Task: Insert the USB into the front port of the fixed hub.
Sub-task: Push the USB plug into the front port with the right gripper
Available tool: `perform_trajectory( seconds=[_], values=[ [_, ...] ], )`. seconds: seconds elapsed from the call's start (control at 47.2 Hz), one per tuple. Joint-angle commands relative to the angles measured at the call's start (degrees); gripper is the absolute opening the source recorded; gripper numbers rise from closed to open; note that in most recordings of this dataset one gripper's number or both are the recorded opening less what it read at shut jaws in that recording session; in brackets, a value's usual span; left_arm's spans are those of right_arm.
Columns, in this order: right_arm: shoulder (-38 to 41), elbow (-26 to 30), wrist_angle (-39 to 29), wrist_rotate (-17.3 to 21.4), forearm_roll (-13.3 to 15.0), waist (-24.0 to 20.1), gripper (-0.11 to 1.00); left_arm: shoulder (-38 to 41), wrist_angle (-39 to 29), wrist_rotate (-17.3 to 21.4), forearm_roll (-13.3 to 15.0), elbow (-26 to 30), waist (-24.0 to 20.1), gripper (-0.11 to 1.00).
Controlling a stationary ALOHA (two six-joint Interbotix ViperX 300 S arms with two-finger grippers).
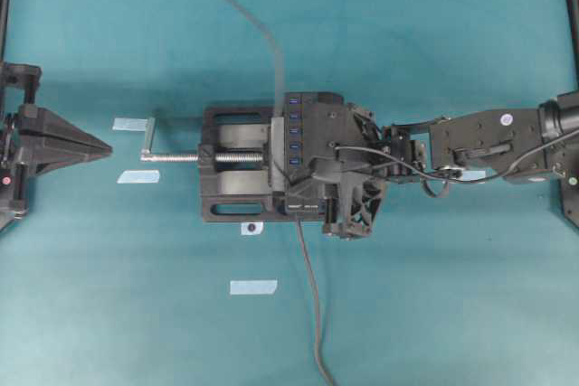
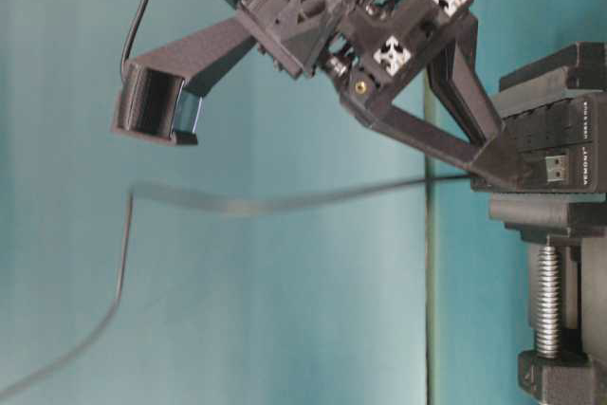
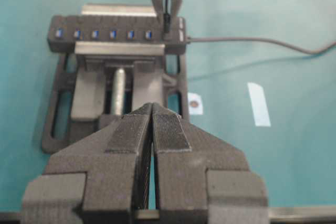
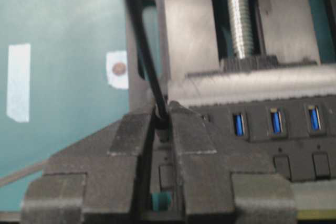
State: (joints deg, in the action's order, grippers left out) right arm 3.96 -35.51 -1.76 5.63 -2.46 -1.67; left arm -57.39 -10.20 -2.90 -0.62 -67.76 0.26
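Black USB (image 4: pixel 162 124) upright at hub (image 4: pixel 278 129) end socket, hub vise-clamped

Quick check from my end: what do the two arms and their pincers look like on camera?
Both arms are matte black. The right arm has boxy segments, a small white round sticker and thin black cables looping along it; its pincer has long tapering fingers with ribbed pads, on an open lattice frame carrying white cross markers. The left pincer shows the same wedge-shaped black fingers with finely ribbed pads.
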Motion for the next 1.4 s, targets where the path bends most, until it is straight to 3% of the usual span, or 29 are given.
perform_trajectory(
  seconds=[0.0,1.377],
  values=[
    [-0.62,1.32,0.18,0.53,0.00,-0.26,0.06,0.26,0.70,-0.09,-0.09,0.53,0.09,0.00],
    [-0.44,-0.97,-2.72,2.37,0.00,-1.76,0.06,0.18,1.05,-1.41,-0.09,0.44,0.09,0.00]
  ],
)
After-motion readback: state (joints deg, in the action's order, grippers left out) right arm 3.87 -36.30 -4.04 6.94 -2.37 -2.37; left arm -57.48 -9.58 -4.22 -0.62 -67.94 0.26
